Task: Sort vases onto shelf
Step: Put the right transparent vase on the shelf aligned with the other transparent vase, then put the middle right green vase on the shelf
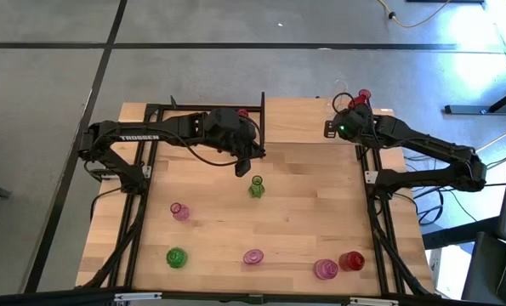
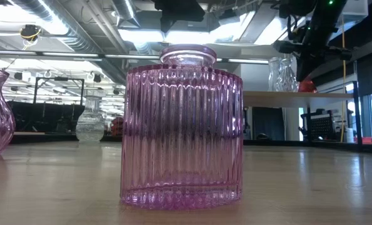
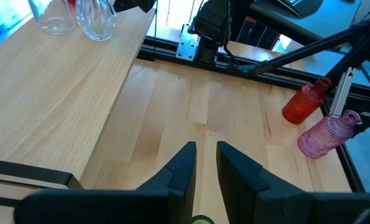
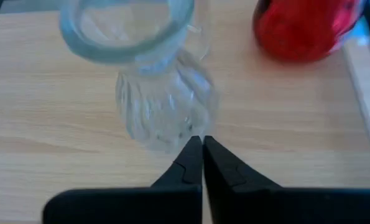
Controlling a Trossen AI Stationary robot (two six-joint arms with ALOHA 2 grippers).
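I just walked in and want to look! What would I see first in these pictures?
You'd first spot the big ribbed pink vase filling the low view, standing upright on the table. From above, colourful vases dot the table, with the left gripper hovering near a green vase. The right gripper, shut, hovers above the shelf by a clear vase and a red vase.

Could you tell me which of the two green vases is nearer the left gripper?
The narrow-necked green vase just below the left gripper; the other green vase stands far off near the table's front-left.

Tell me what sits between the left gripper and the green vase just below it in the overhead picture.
Nothing: the high view shows only bare tabletop between the left gripper and the green vase.
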